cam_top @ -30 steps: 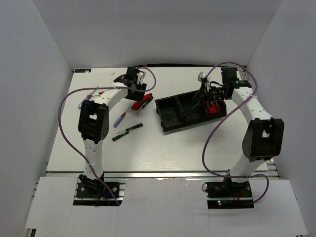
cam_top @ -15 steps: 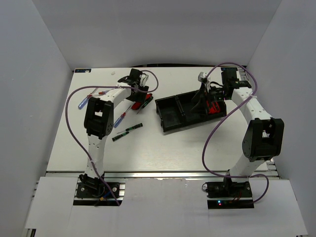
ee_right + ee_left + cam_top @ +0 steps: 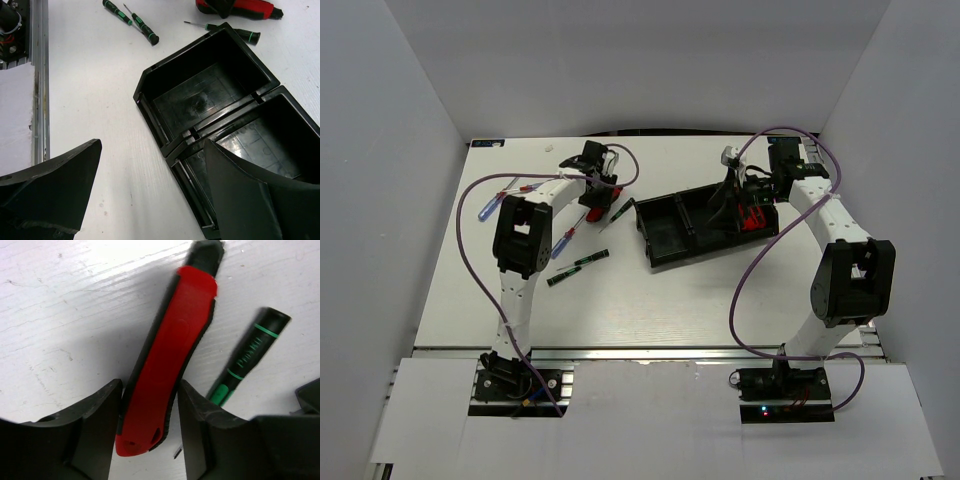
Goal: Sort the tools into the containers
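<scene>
My left gripper point(image 3: 597, 198) is low over the table left of the black three-compartment tray point(image 3: 665, 250). In the left wrist view its fingers point(image 3: 102, 415) are closing on a red folding knife point(image 3: 170, 360) that lies on the table. A black screwdriver with green marks point(image 3: 245, 360) lies just right of it. My right gripper point(image 3: 732, 205) hangs open over the tray; in the right wrist view point(image 3: 150, 190) it is wide and empty above the tray's near rim point(image 3: 150, 107). Another red knife point(image 3: 752, 221) lies in the right compartment.
A blue-handled screwdriver point(image 3: 563, 241) and black-green screwdrivers point(image 3: 578, 267) lie left of the tray. Blue-handled point(image 3: 488, 207) and red-handled point(image 3: 525, 187) screwdrivers lie at the far left. The tray's left and middle compartments look empty. White walls enclose the table.
The left arm moved down and its gripper is closing round the red knife, which turned from slanted to nearly upright. The black-green screwdriver beside it now shows. The right arm has not moved.
</scene>
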Robot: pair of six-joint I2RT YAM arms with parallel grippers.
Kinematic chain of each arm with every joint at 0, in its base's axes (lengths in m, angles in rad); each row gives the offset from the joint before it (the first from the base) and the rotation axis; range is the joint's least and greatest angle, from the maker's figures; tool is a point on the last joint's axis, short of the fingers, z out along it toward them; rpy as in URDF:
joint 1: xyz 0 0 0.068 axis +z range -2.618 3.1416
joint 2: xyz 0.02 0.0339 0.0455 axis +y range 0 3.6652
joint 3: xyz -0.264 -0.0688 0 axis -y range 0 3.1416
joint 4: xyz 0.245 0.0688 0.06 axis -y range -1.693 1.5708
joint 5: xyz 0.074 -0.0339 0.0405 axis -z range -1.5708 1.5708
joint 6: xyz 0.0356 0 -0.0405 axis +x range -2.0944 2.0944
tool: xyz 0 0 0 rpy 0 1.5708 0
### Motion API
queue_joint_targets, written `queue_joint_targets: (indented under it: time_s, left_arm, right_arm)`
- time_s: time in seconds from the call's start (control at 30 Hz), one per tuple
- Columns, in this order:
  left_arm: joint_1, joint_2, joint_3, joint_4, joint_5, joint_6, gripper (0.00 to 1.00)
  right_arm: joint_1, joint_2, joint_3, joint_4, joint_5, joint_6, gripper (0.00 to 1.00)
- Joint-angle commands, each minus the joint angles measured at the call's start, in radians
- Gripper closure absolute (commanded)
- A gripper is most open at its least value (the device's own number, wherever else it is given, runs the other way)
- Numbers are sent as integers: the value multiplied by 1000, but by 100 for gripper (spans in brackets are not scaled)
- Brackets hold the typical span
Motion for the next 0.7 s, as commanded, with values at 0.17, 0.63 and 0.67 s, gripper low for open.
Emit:
queue_joint_targets:
  time_s: [0.17,0.63,0.67]
  left_arm:
    - [11,3,53,8,-9,-51,60]
    - [11,-198,60,17,17,-166,99]
    - [11,-243,40,33,37,-196,100]
  right_arm:
    - [1,-27,52,-64,-16,-50,11]
    - [61,-17,130,-138,60,-16,11]
    - [78,-10,144,-135,60,3,11]
